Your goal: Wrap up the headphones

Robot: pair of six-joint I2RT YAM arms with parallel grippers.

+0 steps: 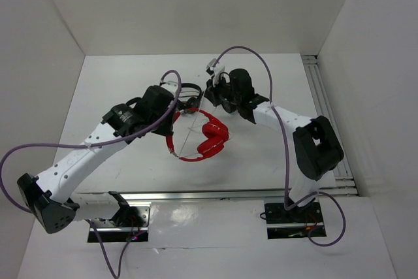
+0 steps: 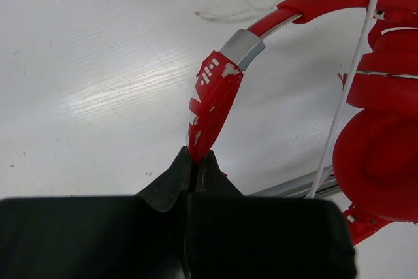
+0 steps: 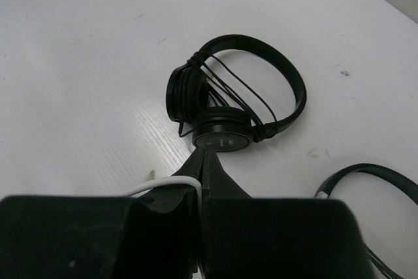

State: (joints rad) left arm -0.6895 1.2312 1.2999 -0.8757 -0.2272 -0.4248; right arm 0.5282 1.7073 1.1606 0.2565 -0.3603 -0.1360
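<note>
Left gripper (image 2: 194,161) is clamped shut on the headband end of the bright red over-ear headphones (image 1: 208,136), located at the middle of the white table surface (image 1: 111,89); right gripper (image 3: 200,160) is closed on their thin white cable (image 3: 154,188), with small black wire-wrapped headphones (image 3: 223,136) just beyond.

white table (image 3: 78,63) was matte with faint scuffs, black headphones (image 3: 225,106) lay flat on it with cord wound round band, second black headband (image 3: 366,166) lay near them at frame edge, red headphones (image 1: 214,135) were mid-table, contact unclear
</note>
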